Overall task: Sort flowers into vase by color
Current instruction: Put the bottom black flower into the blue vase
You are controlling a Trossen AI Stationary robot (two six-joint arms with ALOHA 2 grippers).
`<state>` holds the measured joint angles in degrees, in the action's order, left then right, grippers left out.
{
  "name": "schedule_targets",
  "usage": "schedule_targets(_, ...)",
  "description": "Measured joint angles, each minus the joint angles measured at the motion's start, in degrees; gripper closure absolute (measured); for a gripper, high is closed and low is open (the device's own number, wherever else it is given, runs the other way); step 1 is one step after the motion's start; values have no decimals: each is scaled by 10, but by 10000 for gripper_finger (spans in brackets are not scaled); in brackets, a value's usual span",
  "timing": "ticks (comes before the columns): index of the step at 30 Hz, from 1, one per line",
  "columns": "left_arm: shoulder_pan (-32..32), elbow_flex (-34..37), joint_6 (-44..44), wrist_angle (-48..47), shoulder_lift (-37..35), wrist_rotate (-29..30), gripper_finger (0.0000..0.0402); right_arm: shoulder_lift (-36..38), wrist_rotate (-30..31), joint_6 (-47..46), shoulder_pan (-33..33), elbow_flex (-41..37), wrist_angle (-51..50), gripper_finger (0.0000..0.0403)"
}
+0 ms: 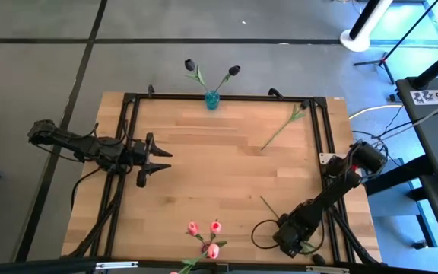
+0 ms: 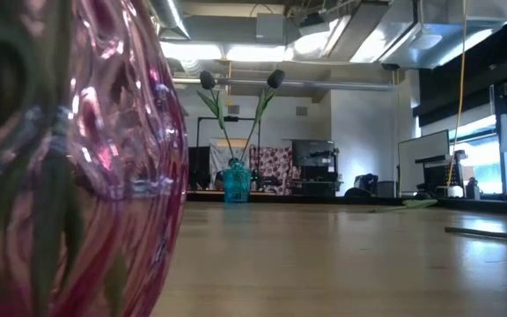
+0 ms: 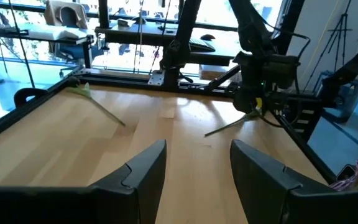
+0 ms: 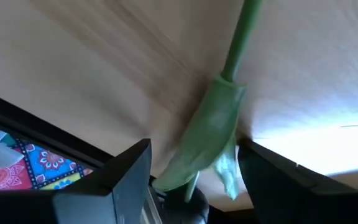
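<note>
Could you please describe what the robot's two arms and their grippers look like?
Both arms are dark, near-black jointed links with black cables looping beside them. The left gripper ends in two pointed black fingers, broad and wedge-shaped up close. The right gripper has matching flat black fingers; its arm shows rounded joint housings.
</note>
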<state>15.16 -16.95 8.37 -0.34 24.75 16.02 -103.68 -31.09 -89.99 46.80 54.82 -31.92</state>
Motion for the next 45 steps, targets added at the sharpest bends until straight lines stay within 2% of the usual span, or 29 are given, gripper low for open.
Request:
schedule_targets(3, 0, 0, -9, 4, 0, 4, 228, -12, -6, 20, -1, 1, -19, 180)
schedule_targets(5, 0, 0, -10, 4, 0, 12, 228, -13, -1, 34, -3, 1, -31, 206)
schedule_targets(9, 0, 0, 1, 5, 0, 22, 228, -13, 3, 48, -16, 0, -42, 281)
schedule_targets(13, 0, 0, 6, 9, 0, 51, 228, -13, 19, 67, -19, 1, -53, 375)
schedule_targets(15, 0, 0, 6, 9, 0, 50, 227, -14, 29, 87, -18, 16, -78, 389)
schedule_targets(17, -3, 0, 6, 9, 0, 51, 227, -18, 44, 108, -19, 41, -132, 383)
schedule_targets(21, -31, 0, 13, 4, 0, 50, 227, -19, 162, 185, -38, 134, -333, 394)
schedule_targets(24, -66, -6, 20, -4, 1, 23, 227, -17, 305, 259, -61, 213, -458, 391)
schedule_targets(26, -89, -25, 22, -18, 2, 2, 227, -17, 406, 325, -86, 256, -494, 389)
schedule_targets(28, -113, -56, 20, -43, 9, -1, 227, -16, 499, 403, -121, 283, -504, 395)
schedule_targets(32, -159, -108, 9, -86, 30, -13, 227, -16, 626, 563, -200, 305, -477, 395)
schedule_targets(40, -231, -134, 150, -141, 95, -98, 227, -16, 925, 936, -283, 329, -373, 396)
schedule_targets(42, -253, -141, 165, -139, 112, -135, 227, -16, 979, 1029, -297, 329, -346, 396)
schedule_targets(45, -285, -169, 160, -136, 144, -173, 226, -16, 1033, 1121, -320, 329, -323, 399)
